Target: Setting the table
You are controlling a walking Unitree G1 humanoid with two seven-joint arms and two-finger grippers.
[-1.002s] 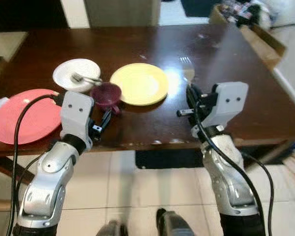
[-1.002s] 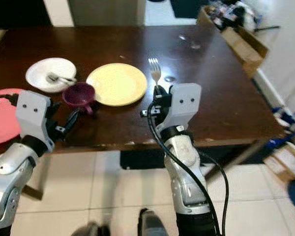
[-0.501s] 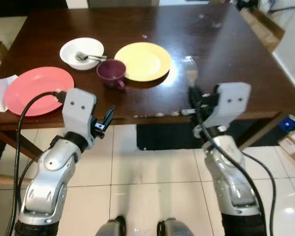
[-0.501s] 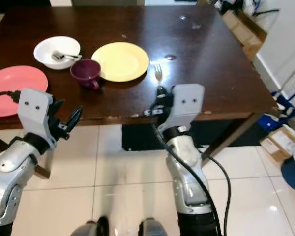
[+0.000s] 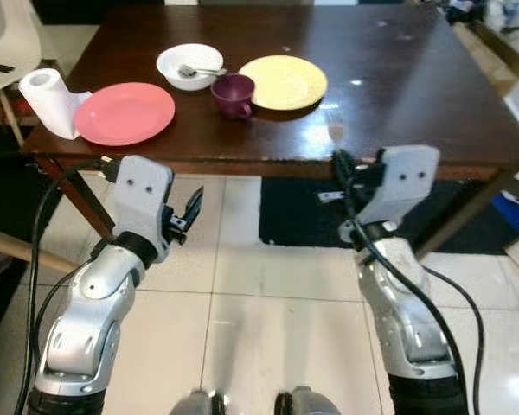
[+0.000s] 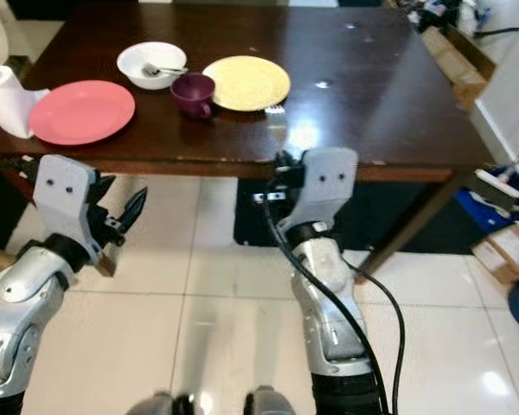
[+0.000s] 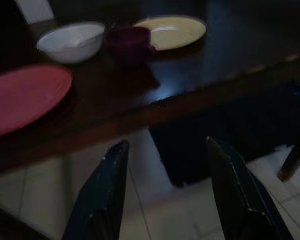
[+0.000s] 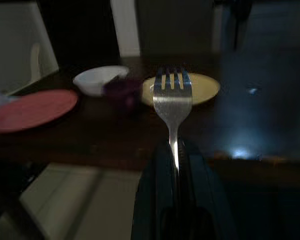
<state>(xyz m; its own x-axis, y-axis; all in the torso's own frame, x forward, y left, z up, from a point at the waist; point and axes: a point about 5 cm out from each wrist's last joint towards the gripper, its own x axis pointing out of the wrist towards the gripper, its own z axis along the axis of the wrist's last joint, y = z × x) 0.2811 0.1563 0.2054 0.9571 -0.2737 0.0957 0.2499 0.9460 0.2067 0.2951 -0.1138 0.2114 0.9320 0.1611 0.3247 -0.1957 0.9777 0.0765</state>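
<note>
The dark wooden table (image 5: 415, 104) stands ahead of me. On its left half lie a pink plate (image 5: 124, 112), a white bowl (image 5: 189, 65) with a spoon in it, a purple cup (image 5: 233, 93) and a yellow plate (image 5: 283, 81). My right gripper (image 8: 175, 150) is shut on the handle of a silver fork (image 8: 172, 97), tines pointing at the table, just short of the table's near edge. My left gripper (image 7: 165, 170) is open and empty, held over the tiled floor in front of the table, below the pink plate.
A white paper towel roll (image 5: 48, 99) stands at the table's left corner. A white chair (image 5: 0, 43) is at the far left. A dark mat (image 5: 303, 216) lies under the table. Cardboard boxes (image 6: 450, 47) and blue items (image 6: 502, 203) are on the right.
The view has drawn back from the table, so both grippers are now over the floor before its near edge. The fork stays held in the right gripper; the dishes have not moved.
</note>
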